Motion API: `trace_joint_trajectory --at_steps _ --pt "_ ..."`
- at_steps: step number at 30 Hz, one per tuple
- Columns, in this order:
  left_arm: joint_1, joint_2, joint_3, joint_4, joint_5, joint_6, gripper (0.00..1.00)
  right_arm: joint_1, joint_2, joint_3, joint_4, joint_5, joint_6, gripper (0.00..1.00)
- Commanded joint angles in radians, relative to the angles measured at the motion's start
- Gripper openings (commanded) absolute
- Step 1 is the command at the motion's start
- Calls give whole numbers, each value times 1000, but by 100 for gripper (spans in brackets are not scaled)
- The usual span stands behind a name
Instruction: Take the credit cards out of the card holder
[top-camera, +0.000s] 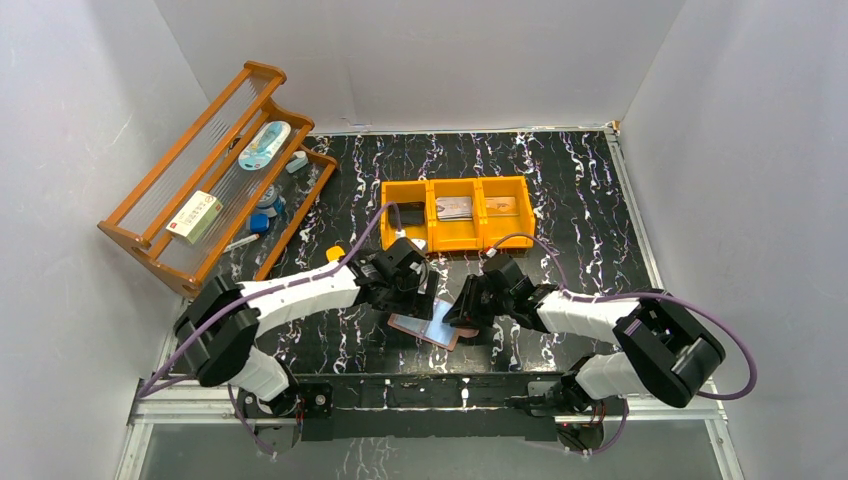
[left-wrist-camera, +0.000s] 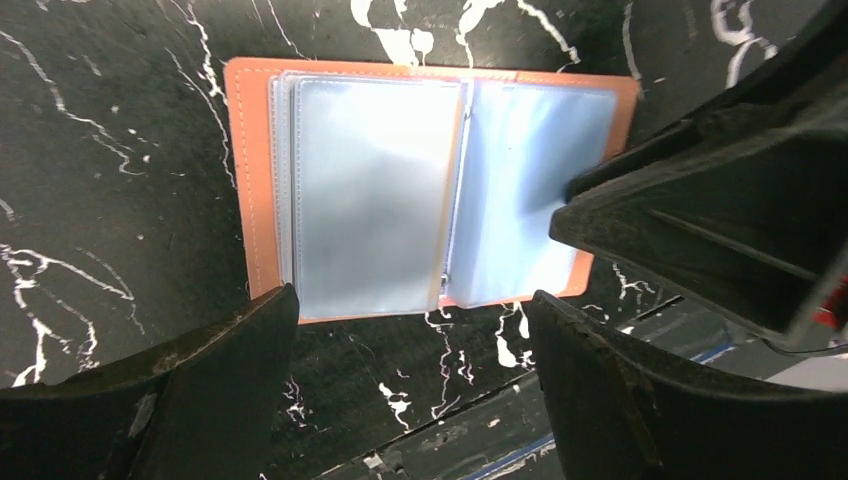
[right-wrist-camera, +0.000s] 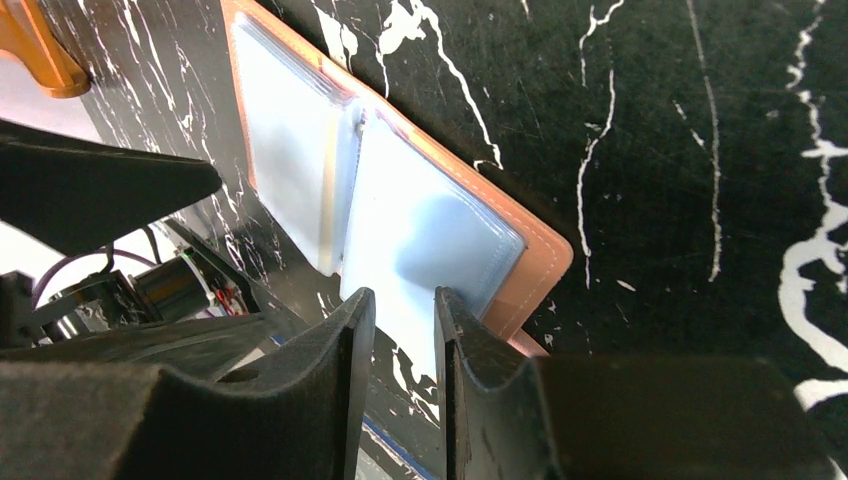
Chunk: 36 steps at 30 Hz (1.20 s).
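The card holder (top-camera: 432, 326) lies open flat on the black marbled table, salmon leather border (left-wrist-camera: 250, 200) round pale blue sleeves. No card shows in the sleeves facing up. My left gripper (top-camera: 405, 285) hovers open over its near edge (left-wrist-camera: 410, 305), nothing between the fingers. My right gripper (top-camera: 465, 310) sits at the holder's right page (right-wrist-camera: 530, 270); its jaws (right-wrist-camera: 403, 295) stand a narrow gap apart, astride the corner of a blue sleeve. One right fingertip (left-wrist-camera: 590, 200) rests on that page. Credit cards (top-camera: 455, 208) (top-camera: 503, 206) lie in the orange tray.
The orange three-compartment tray (top-camera: 430, 240) stands just behind the grippers. A wooden rack (top-camera: 150, 240) with small items leans at the back left. A small orange object (top-camera: 335, 253) lies by the left arm. The table's near edge runs right below the holder.
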Motion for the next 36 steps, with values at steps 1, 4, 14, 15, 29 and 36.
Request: trace_joint_trajectory --at_steps 1,4,14,15,29,36 --pt "2 56 29 -1 21 30 83 -1 39 -25 -2 19 -23 38" --pt "2 77 15 16 38 27 81 -1 42 -28 5 18 -22 38" --pt "2 98 -30 123 161 -2 77 -1 40 -41 15 22 -16 38" --pt "2 100 -31 135 178 -6 76 -1 40 -43 19 21 -15 38" --pt "2 67 -67 273 308 -59 67 -2 36 -60 42 21 -2 38" --pt "3 43 -83 311 337 -75 65 -1 12 -71 37 39 15 38"
